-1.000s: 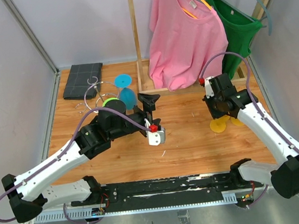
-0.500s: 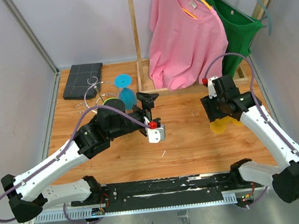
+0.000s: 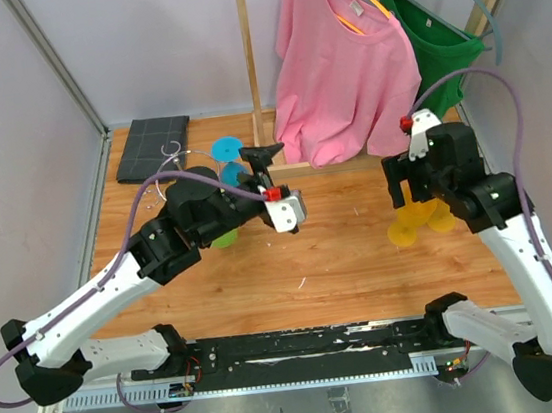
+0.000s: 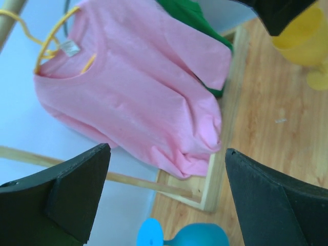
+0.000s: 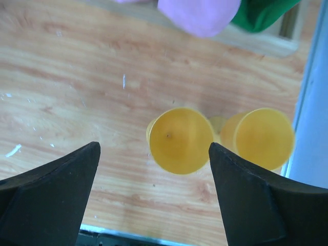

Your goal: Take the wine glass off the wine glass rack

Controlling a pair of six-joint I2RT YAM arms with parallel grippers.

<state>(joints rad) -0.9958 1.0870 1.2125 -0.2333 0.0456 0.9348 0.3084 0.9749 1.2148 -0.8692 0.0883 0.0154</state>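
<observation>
Left claw (image 3: 262, 154) stands wide with nothing between its fingers, aimed at the pink shirt (image 4: 138, 87) at 12 o'clock. The blue wine glass (image 3: 232, 175) lies at its 9 o'clock, beside the chrome wine glass rack (image 3: 172, 164) at the worktop's (image 3: 343, 259) 10 o'clock. Whether the glass hangs on a wire I cannot tell. Right claw (image 5: 154, 147), also wide, hovers over two yellow wine glasses (image 5: 180, 139) at 3 o'clock.

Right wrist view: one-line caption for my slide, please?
Open right claw above two yellow glasses side by side on the wooden table.
</observation>
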